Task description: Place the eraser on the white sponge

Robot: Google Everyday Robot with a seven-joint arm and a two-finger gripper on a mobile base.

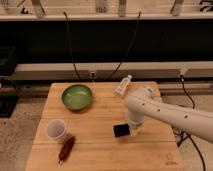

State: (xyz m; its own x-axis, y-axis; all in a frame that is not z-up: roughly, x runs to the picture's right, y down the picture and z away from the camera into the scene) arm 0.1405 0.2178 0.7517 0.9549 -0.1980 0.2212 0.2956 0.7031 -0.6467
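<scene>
The eraser (120, 131), a flat black block, is at the tip of my gripper (129, 130), right of centre above the wooden table (102, 116). The gripper is shut on it, and the eraser stands out to the left of the fingers. My white arm reaches in from the right and bends down over the table. The white sponge does not show. The arm covers the stretch of table behind the gripper.
A green bowl (77, 96) stands at the back left. A white bottle (122, 86) lies at the back centre. A white cup (56, 131) and a dark red elongated object (66, 148) are at the front left. Cables hang behind the table.
</scene>
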